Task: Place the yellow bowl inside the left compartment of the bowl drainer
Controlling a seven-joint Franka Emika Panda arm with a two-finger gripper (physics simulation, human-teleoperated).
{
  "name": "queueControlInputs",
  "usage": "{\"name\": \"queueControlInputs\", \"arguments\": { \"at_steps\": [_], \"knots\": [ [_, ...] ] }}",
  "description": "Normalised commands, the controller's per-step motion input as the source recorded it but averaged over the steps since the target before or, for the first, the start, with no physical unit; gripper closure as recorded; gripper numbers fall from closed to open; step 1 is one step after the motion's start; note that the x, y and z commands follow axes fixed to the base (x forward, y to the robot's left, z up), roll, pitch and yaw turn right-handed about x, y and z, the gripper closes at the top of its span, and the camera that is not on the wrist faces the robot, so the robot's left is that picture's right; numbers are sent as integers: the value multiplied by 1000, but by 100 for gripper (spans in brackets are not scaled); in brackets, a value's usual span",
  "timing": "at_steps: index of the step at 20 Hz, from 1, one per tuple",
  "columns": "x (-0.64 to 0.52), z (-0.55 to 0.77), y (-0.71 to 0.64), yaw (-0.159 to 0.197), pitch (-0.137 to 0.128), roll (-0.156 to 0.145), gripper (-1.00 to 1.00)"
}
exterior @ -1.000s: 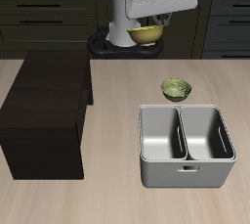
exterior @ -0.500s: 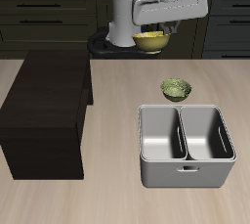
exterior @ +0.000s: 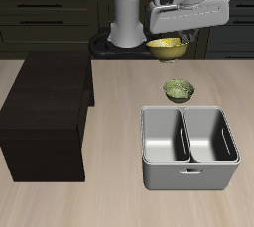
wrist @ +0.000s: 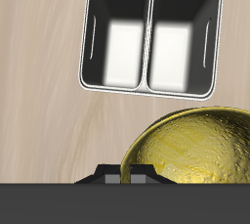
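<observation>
The yellow bowl (exterior: 166, 47) hangs high above the table's back part, held under my gripper (exterior: 176, 39), which is shut on its rim. In the wrist view the yellow bowl (wrist: 195, 150) fills much of the frame, golden with a darker patterned inside, and the fingertips show at the bottom. The grey bowl drainer (exterior: 190, 149) stands near the table's front edge, both wells bare. From the wrist, the bowl drainer (wrist: 150, 35) lies below and ahead of the held bowl.
An olive-green bowl (exterior: 179, 91) sits on the table just behind the drainer, beneath the held bowl. A dark brown cabinet block (exterior: 47, 114) takes up the table's other side. Dark drawers line the back.
The gripper has carried the yellow bowl sideways across the back of the table and slightly lower, toward the spot above the olive-green bowl. Nothing else moved.
</observation>
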Motion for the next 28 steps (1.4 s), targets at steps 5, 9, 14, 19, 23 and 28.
{"name": "queueControlInputs", "arguments": {
  "at_steps": [5,9,14,19,23,28],
  "knots": [
    [369,39,176,3,27,-16,100],
    [276,71,111,18,5,-6,100],
    [250,105,111,-5,4,-20,100],
    [265,3,119,-6,13,-6,100],
    [196,-8,34,5,5,-40,100],
    [276,22,22,-5,5,-32,100]
  ]
}}
